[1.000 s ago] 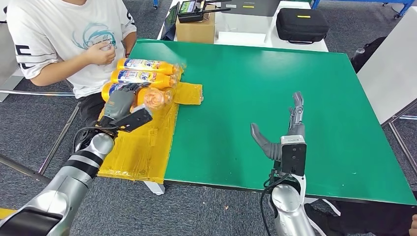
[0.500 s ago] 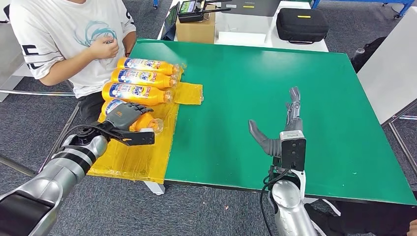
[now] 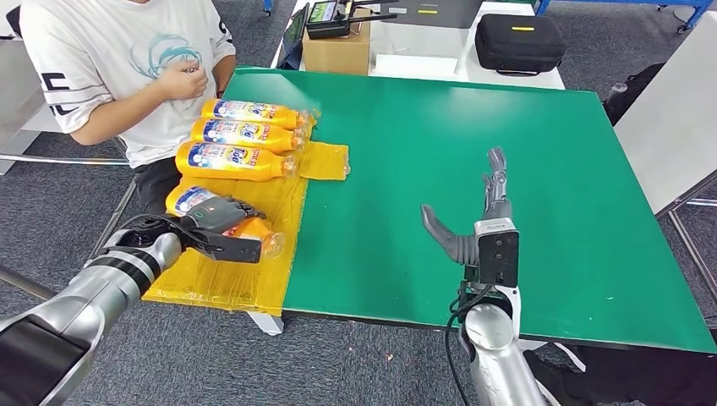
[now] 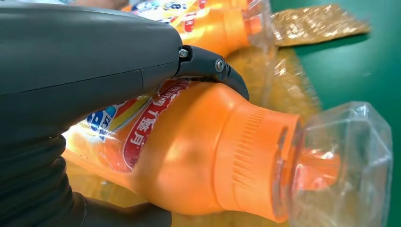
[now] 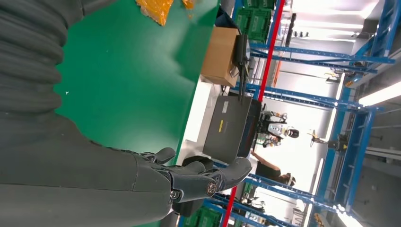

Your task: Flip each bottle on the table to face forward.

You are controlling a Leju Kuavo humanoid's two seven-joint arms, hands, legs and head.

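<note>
Lying on the yellow mat [image 3: 228, 279], an orange bottle [image 3: 221, 222] is gripped by the left hand [image 3: 213, 213]; the right hand [image 3: 475, 222] is held open-fingered, empty.

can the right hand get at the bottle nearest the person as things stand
Probably not easily. The right hand hovers open over bare green table, while that bottle lies far across on the yellow sheet, beyond two other bottles, with the left hand gripping a fourth bottle nearby.

The left hand [image 3: 218, 213] hides the middle of the held bottle [image 3: 259, 233].
</note>
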